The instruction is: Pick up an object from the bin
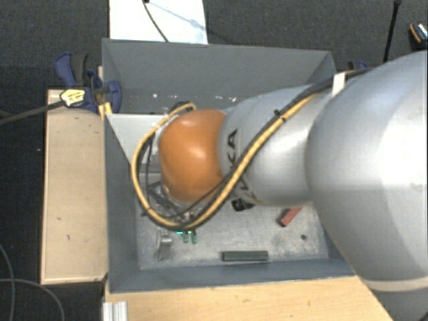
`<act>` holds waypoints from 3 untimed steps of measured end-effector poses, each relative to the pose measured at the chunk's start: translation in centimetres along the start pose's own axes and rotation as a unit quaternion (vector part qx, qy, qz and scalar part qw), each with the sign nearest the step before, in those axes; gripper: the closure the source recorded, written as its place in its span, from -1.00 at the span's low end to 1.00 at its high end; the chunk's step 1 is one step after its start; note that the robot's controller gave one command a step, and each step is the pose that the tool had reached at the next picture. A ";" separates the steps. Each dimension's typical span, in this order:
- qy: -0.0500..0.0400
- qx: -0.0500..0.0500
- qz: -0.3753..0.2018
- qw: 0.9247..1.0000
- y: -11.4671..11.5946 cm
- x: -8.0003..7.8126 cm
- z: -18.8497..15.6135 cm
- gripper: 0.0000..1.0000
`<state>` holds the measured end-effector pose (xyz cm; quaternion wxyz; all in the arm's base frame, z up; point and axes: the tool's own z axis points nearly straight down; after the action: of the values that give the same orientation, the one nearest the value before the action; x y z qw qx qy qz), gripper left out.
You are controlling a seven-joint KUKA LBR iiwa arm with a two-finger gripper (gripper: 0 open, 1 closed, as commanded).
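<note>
My gripper [172, 214] hangs low over the left part of the bin, mostly hidden beneath the arm's orange cover. Just in front of it, near the front left corner, lies a small grey piece [164, 245]. A dark flat bar [245, 255] lies along the front wall, to the right of the gripper. Farther right a small reddish-pink block [289, 215] pokes out from under the arm. A small black thing [241, 205] lies half hidden at the arm's lower edge.
The big silver arm reaches in from the right and covers the bin's middle and right side. A yellow cable loops round the orange cover. The bin's left and front walls stand close to the gripper.
</note>
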<state>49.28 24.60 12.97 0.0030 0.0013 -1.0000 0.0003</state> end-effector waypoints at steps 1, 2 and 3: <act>-0.001 0.002 -0.056 0.998 -6.1 -3.4 4.7 -1.00; -0.002 0.002 -0.145 0.989 -13.6 -3.0 4.3 -1.00; -0.001 0.001 -0.204 0.979 -16.8 -2.3 3.3 -1.00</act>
<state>51.60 7.79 9.70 0.0022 0.2050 -0.9788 0.0006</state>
